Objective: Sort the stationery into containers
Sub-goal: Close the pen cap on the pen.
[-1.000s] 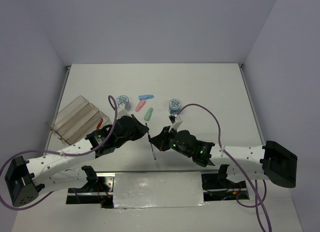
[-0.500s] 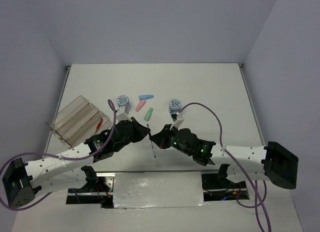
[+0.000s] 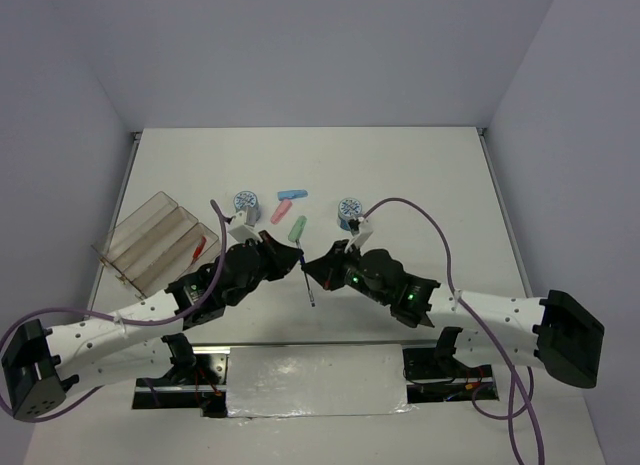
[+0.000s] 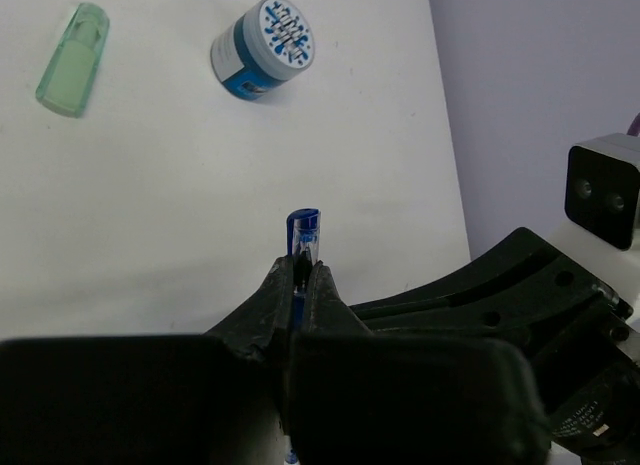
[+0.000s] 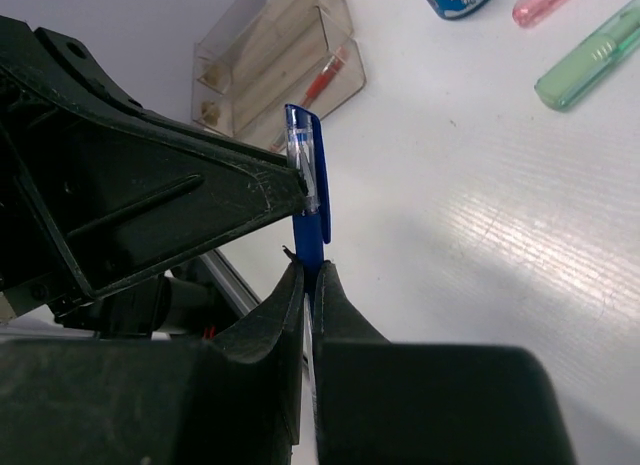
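A blue pen (image 3: 308, 281) is held above the table between both grippers. My left gripper (image 3: 297, 265) is shut on its capped end; in the left wrist view (image 4: 303, 273) the cap (image 4: 303, 228) sticks out past the fingertips. My right gripper (image 3: 313, 269) is shut on the pen's barrel (image 5: 311, 235), just below the cap. The clear tray (image 3: 150, 241) lies at the left with a red pen (image 3: 200, 248) in its near compartment. Two jars with patterned lids (image 3: 246, 202) (image 3: 349, 210) and the blue (image 3: 291, 194), pink (image 3: 281, 211) and green (image 3: 297, 227) capsules lie beyond the grippers.
The two arms meet head to head at the table's near middle. In the right wrist view the left gripper's black body (image 5: 140, 200) fills the left side, with the tray (image 5: 285, 55) behind it. Grey walls stand on three sides.
The left arm has risen a little with the pen, still shut on its capped end. The right gripper and the pen have shifted a little away from the near edge.
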You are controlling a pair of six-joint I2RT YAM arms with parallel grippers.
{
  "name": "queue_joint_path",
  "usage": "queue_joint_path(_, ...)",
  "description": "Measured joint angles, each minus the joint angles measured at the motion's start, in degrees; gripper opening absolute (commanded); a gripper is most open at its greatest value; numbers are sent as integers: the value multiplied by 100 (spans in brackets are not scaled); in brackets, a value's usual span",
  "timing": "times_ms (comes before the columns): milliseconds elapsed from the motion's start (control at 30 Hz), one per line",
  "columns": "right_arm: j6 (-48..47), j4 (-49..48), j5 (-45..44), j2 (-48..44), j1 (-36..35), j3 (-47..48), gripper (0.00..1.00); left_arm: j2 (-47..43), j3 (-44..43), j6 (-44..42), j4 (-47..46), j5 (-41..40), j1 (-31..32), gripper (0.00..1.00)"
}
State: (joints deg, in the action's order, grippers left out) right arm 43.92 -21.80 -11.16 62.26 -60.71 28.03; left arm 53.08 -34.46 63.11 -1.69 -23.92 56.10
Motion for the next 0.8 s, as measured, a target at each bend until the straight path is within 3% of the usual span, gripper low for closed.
queue_joint_path(333, -697, 136, 1132, -365, 671, 42, 0, 11, -44, -48, -361, 4, 44, 0)
queue_joint_path(800, -1567, 1121, 1681, -245, 988, 651, 0, 267, -131, -269, -522, -483, 321, 0)
